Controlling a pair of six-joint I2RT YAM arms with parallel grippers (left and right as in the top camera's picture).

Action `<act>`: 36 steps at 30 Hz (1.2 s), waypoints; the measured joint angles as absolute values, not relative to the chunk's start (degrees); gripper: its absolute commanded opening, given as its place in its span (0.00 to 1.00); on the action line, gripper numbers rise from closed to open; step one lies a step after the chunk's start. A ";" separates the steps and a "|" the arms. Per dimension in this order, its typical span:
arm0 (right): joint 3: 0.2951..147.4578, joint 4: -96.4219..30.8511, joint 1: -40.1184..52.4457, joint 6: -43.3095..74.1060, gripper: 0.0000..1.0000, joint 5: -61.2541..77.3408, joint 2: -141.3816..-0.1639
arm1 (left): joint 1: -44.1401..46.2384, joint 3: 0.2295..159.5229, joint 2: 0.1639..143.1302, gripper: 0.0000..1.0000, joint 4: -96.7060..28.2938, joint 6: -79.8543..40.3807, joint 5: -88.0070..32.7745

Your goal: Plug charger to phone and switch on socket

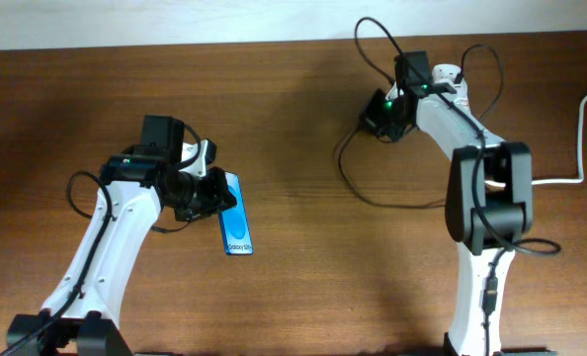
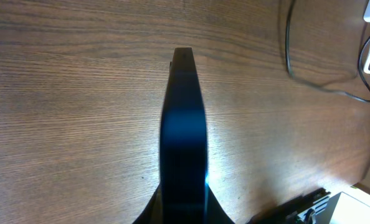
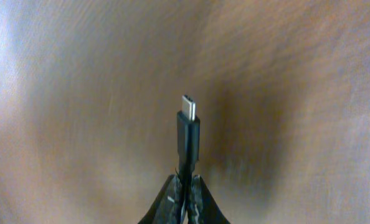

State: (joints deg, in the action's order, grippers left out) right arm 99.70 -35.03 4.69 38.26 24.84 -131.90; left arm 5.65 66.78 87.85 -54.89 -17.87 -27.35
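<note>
The phone shows its blue lit screen, and my left gripper is shut on its upper end, holding it above the table. In the left wrist view the phone appears edge-on, running away from my left gripper. My right gripper hangs over the table just right of its middle, shut on the charger close to its tip. The right wrist view has the charger's small metal connector sticking straight out from my right gripper. The white socket lies behind the right arm, partly hidden.
The black charger cable loops across the table between the arms and under the right arm. A thick white cord runs along the right edge. The left arm's own black cable curls at the left.
</note>
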 measured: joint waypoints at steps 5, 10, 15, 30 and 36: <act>99.79 -53.36 4.97 21.28 0.04 33.34 -125.12 | 5.65 66.78 87.85 0.00 -54.85 -17.74 -27.38; 99.46 -70.24 8.12 3.53 0.05 35.90 -124.11 | 5.65 66.78 87.85 0.00 -54.76 -17.74 -27.38; 99.35 -76.55 12.56 -8.78 0.04 38.61 -124.11 | 5.65 66.78 87.85 0.00 -54.28 -17.74 -27.38; 99.11 -97.10 15.51 -42.61 0.05 57.10 -124.11 | 3.77 72.05 87.85 0.00 -52.60 -15.62 -29.85; 99.09 -97.10 20.05 -42.96 0.04 57.65 -121.34 | -1.93 73.84 87.85 0.00 -52.73 -12.34 -35.20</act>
State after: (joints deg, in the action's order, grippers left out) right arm 99.09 -97.10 20.05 -42.96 57.65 -121.34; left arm -1.93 73.84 87.85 -52.73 -12.34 -35.20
